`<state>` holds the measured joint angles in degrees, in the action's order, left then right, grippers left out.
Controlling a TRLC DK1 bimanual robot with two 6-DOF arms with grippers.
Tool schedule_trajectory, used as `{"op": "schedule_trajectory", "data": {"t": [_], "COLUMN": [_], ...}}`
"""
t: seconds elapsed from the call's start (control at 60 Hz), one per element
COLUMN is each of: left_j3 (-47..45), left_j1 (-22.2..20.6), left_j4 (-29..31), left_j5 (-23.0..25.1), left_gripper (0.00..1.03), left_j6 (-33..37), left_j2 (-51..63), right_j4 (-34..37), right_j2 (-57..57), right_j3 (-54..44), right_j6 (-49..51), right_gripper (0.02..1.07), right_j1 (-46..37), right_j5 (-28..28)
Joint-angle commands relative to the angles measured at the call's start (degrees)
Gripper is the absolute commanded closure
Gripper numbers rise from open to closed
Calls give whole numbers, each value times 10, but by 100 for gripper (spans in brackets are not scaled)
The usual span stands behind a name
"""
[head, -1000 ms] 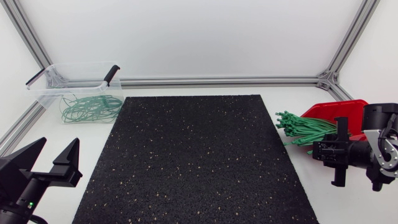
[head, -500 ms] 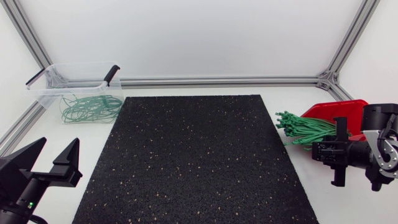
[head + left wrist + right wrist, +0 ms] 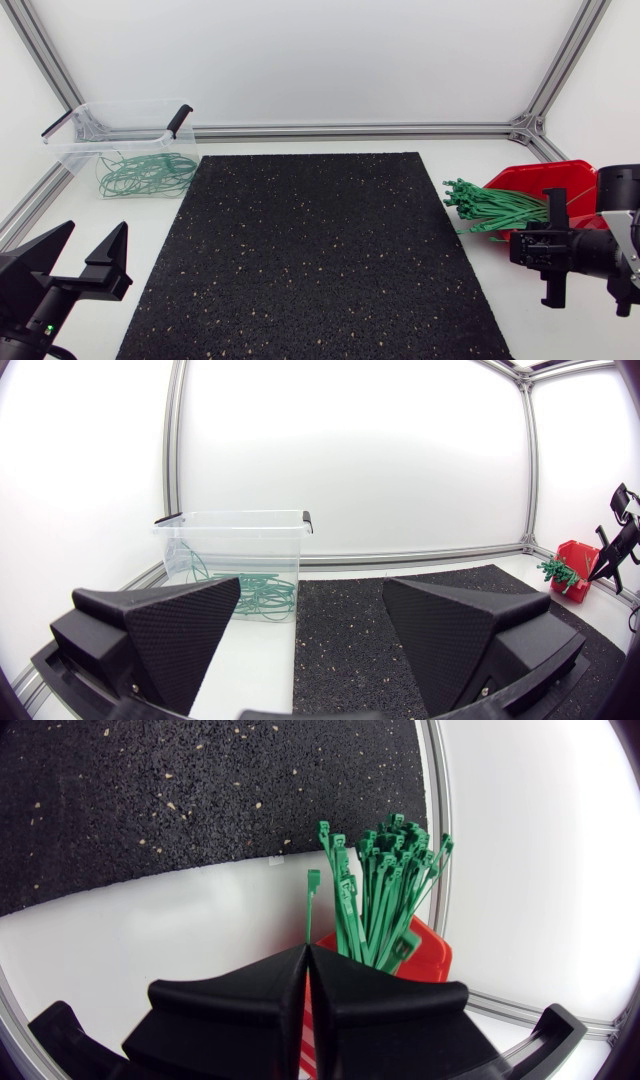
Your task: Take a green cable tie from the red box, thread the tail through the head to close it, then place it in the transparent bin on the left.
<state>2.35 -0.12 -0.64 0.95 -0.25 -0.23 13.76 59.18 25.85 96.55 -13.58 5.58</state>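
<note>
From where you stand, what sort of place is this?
Probably a robot test bench in a lab: a white table fenced by aluminium rails, a black speckled rubber mat, and my left gripper open, my right gripper shut on one green cable tie beside the red plastic box.

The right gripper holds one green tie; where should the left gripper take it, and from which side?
Likely the head end of the single tie, which juts free ahead of the right gripper, shut on its strap. Come from the side away from the bundle, whose crowded heads stand close on the other side.
</note>
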Motion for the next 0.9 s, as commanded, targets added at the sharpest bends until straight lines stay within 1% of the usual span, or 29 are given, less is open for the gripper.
{"op": "schedule_trajectory", "data": {"t": [0.0, 0.167, 0.25, 0.4, 0.467, 0.567, 0.633, 0.717, 0.8, 0.883], "left_j3": [-23, -23, -24, -22, -16, 1, 13, 34, 63, 95], "left_j1": [1, 2, 1, -3, -2, 5, 14, 40, 70, 94], "left_j4": [11, 7, 2, -11, -9, -6, -6, -6, -3, 6], "left_j5": [-1, 0, 0, 16, 20, 28, 34, 63, 104, 143], "left_gripper": [4, 4, 4, 4, 4, 4, 4, 4, 4, 4], "left_j6": [-13, -12, -1, 13, 17, 17, 16, 5, -12, -33], "left_j2": [2, -4, -3, -4, -2, 26, 53, 87, 127, 175], "right_j4": [29, 114, 158, 225, 260, 291, 333, 365, 399, 416], "right_j2": [-32, -57, -56, -39, -26, -26, -26, -28, -29, -25], "right_j3": [21, 83, 132, 224, 253, 281, 312, 340, 369, 395], "right_j6": [14, -18, -58, -149, -164, -196, -219, -242, -274, -323], "right_gripper": [101, 101, 101, 101, 101, 101, 101, 101, 101, 101], "right_j1": [5, 9, 9, 9, 11, 18, 25, 29, 58, 87], "right_j5": [4, 29, 53, 93, 95, 111, 134, 159, 161, 161]}}
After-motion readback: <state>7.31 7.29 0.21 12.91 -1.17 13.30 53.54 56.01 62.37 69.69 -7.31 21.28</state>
